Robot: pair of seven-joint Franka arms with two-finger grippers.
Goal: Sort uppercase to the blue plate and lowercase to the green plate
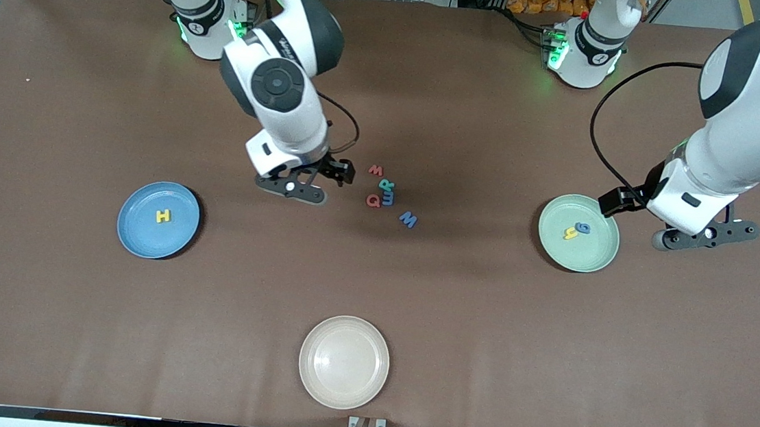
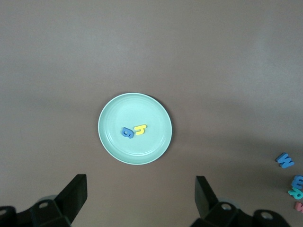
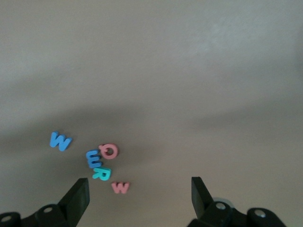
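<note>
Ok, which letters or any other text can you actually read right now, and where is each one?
"H": yellow letter on the blue plate.
"g" and "h": on the green plate.
"Q", "R", blue "m", blue "W", small red "w": loose on the table.
No printed labels readable.

Both arms [image 1: 283, 60] have glossy white shells with dark grey joint caps. Green lights glow at the bases [image 1: 577, 48]. Black cables loop along the wrists; the grippers' fingers [image 2: 75, 191] look black.
</note>
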